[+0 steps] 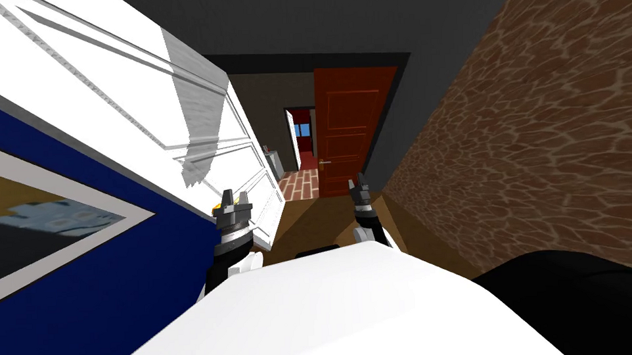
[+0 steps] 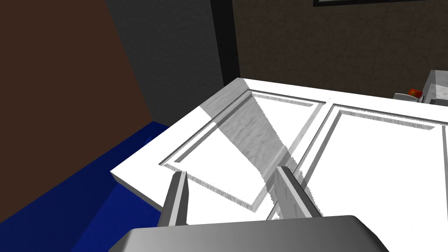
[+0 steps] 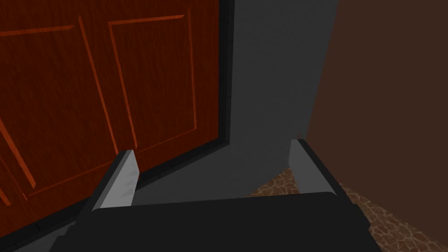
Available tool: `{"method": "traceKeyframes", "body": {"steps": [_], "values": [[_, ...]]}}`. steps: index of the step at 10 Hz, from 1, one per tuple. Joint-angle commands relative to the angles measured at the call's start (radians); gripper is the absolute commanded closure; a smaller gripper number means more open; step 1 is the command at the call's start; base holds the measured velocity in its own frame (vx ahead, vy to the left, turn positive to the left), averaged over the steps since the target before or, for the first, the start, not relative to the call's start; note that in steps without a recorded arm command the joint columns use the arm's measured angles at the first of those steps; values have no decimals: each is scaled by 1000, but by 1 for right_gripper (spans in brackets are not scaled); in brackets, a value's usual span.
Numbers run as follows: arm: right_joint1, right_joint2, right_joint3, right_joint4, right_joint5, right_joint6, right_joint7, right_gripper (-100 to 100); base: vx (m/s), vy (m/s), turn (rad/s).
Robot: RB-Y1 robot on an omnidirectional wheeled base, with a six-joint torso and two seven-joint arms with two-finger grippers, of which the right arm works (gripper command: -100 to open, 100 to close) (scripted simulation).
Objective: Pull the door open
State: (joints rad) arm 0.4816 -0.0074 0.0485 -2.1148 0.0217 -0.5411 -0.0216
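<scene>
Door (image 2: 376, 166) just beyond left hand (image 2: 231, 173)

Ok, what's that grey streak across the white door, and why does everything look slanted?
Head view: a hard-edged grey shadow band crosses the white panelled door; the overall slant is the wide lens's. Left wrist view: the same band lies diagonally across a door panel. Right wrist view: dim and even, no glare on the red-brown panelled door.
</scene>
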Motion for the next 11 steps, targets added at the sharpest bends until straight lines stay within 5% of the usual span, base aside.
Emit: {"method": "traceKeyframes", "body": {"steps": [1,8,11], "values": [[-25,-19,-10,38,-15,19,0,-100,165,-18,30],[-82,-57,-28,148,-50,49,1,-100,113,-1,21],[-127,-85,-42,235,-77,74,3,-100,136,4,33]]}}
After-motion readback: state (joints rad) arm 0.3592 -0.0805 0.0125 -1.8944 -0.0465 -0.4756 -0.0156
